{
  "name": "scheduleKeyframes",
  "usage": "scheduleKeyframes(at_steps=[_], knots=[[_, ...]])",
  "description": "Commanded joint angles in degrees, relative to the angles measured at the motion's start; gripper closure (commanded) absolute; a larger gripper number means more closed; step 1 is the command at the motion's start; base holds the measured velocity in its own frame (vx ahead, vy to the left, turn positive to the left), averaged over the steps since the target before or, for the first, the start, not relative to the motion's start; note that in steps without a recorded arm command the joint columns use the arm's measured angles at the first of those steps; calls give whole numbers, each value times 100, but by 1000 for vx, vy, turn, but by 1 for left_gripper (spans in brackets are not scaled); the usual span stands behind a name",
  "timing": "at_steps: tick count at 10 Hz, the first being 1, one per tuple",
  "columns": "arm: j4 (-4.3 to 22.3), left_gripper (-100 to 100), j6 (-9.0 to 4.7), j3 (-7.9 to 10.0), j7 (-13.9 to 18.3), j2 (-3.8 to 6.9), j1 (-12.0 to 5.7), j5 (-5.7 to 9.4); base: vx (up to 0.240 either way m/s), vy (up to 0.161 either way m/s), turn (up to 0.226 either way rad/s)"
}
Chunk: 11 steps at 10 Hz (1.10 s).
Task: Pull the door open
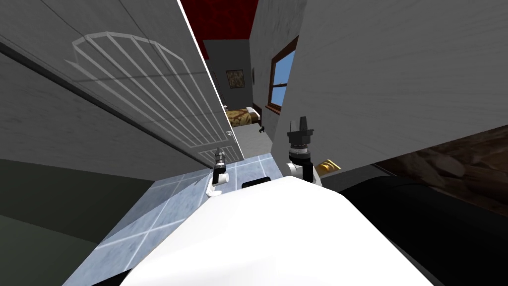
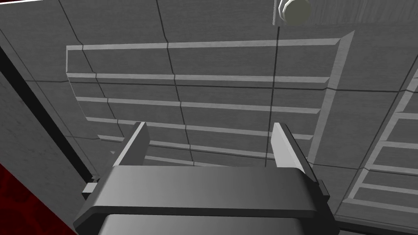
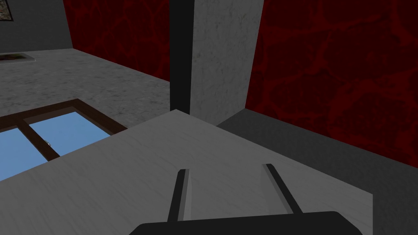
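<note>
Door (image 1: 149, 99) stands ajar on my left, a grey panelled leaf swung far enough that a gap past its free edge shows a bed (image 1: 240, 116) in the room beyond, so I judge the pull partly done rather than just starting. Its round knob (image 1: 229, 133) sits close to that free edge. The left gripper (image 1: 219, 153) is raised over the tiled floor (image 1: 163, 203) just below the knob, on the side the leaf must swing toward, which suits a pull. In the left wrist view the left gripper (image 2: 209, 142) faces the door (image 2: 204, 89) squarely with its fingers spread wide and nothing between them, and the knob (image 2: 296, 10) lies well beyond one fingertip, so no grip is made; whether the tips touch the panel I cannot tell from this angle. The next move probably calls for carrying the hand up to the knob before closing. The right gripper (image 1: 300, 124) is held up beside the grey wall (image 1: 397, 74) on my right, likely parked clear of the leaf's swing; its fingers (image 3: 181, 191) are parted and empty.
</note>
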Motion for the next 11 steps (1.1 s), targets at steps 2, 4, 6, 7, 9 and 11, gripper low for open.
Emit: scheduleKeyframes(at_steps=[2, 4, 6, 7, 9, 11], knots=[[317, -100, 122, 28, 67, 7, -155, 28, 142, 28, -56], [653, -100, 224, 57, 130, 8, -319, 55, 171, 19, -57], [813, -100, 273, 70, 160, 7, -396, 68, 145, 6, -35], [941, -100, 313, 81, 184, 5, -459, 78, 102, -2, -41], [1130, -100, 370, 97, 219, 3, -550, 93, 129, 25, -37], [1307, -100, 424, 112, 253, -2, -636, 107, 150, 34, -41]])
